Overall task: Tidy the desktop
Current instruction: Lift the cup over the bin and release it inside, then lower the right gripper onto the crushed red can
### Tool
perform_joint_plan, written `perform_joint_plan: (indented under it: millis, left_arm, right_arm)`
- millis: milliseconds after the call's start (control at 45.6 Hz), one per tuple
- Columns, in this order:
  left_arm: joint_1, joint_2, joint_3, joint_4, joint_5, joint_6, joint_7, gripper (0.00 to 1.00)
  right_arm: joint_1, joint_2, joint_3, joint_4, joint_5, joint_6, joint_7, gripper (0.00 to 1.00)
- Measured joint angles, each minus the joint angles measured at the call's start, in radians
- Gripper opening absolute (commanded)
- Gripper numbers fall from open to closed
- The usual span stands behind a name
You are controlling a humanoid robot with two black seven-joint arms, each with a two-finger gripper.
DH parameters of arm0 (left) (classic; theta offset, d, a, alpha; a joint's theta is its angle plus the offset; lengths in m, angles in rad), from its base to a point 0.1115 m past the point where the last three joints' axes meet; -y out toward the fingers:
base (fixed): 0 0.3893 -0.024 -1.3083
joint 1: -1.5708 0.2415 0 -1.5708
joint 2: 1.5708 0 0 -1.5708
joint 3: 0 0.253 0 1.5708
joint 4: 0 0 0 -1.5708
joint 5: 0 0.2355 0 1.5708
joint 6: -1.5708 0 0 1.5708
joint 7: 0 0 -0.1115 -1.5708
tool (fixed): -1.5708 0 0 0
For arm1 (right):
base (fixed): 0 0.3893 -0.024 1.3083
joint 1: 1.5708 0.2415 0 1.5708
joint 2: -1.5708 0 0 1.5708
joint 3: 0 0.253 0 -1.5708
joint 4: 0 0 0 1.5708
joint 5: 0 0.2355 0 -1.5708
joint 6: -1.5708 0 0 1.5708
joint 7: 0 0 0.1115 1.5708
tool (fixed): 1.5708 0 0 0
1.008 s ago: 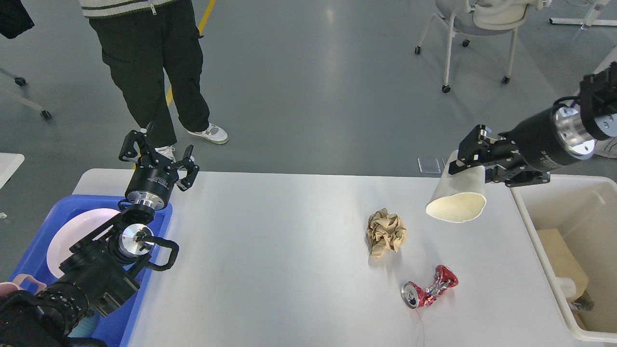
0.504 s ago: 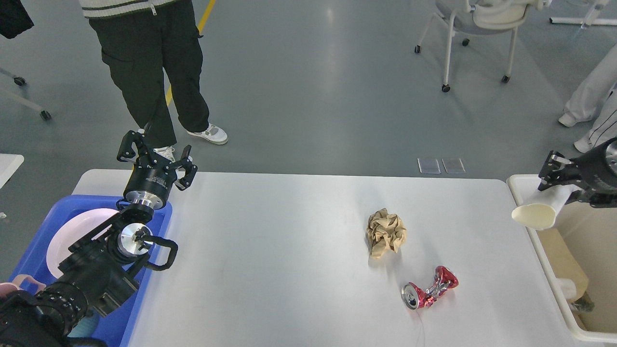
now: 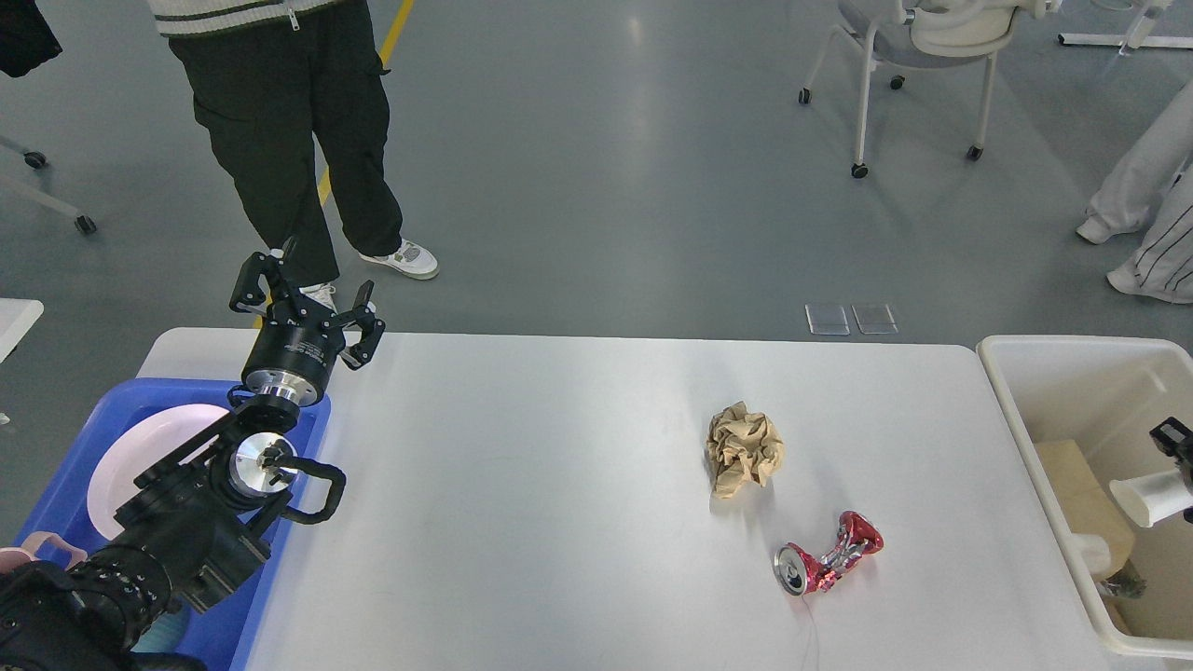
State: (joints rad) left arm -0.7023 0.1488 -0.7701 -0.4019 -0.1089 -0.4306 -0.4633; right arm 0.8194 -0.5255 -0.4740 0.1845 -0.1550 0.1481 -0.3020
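Note:
The white-grey desktop (image 3: 522,485) bears a crumpled ball of brown paper (image 3: 743,450) and a crushed red can (image 3: 828,562) on its right half. My left gripper (image 3: 308,300) is open and empty, raised over the desktop's far left corner, above the blue tray. My right gripper (image 3: 1172,445) shows only at the right edge, inside the cream-white bin (image 3: 1021,410). It is shut on a white paper cup (image 3: 1148,499), which lies sideways above the bin's contents.
A blue tray (image 3: 56,503) with a pink plate (image 3: 130,457) sits at the left edge under my left arm. The bin holds a cardboard box (image 3: 1081,503). A person (image 3: 289,140) stands behind the table's far left corner. A chair (image 3: 918,47) stands far right.
My right gripper has carried the paper cup from above the desktop's right end rightward and down into the bin. My left arm has stayed put.

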Motion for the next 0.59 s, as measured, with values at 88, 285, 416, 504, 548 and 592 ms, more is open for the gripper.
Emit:
perform_joint_plan:
  millis: [88, 285, 416, 504, 548, 592]
  left_arm:
    - [0.000, 0.000, 0.000, 0.000, 0.000, 0.000, 0.000, 0.98]
    - [0.000, 0.000, 0.000, 0.000, 0.000, 0.000, 0.000, 0.98]
    - [0.000, 0.000, 0.000, 0.000, 0.000, 0.000, 0.000, 0.98]
    - [-0.001, 0.000, 0.000, 0.000, 0.000, 0.000, 0.000, 0.98]
    - [-0.001, 0.000, 0.000, 0.000, 0.000, 0.000, 0.000, 0.98]
    - [-0.001, 0.000, 0.000, 0.000, 0.000, 0.000, 0.000, 0.98]
  right_arm:
    - [-0.009, 0.009, 0.004, -0.013, 0.001, -0.002, 0.000, 1.00]
    - [-0.004, 0.008, 0.006, -0.010, 0.002, 0.000, 0.000, 1.00]
    - [0.067, -0.009, 0.019, 0.105, 0.038, 0.028, -0.001, 1.00]
    - [0.123, -0.077, 0.017, 0.231, 0.059, 0.058, -0.003, 1.00]
    - [0.141, -0.101, 0.013, 0.281, 0.060, 0.065, -0.004, 1.00]
    - [0.185, -0.126, 0.005, 0.366, 0.060, 0.071, -0.007, 1.00]
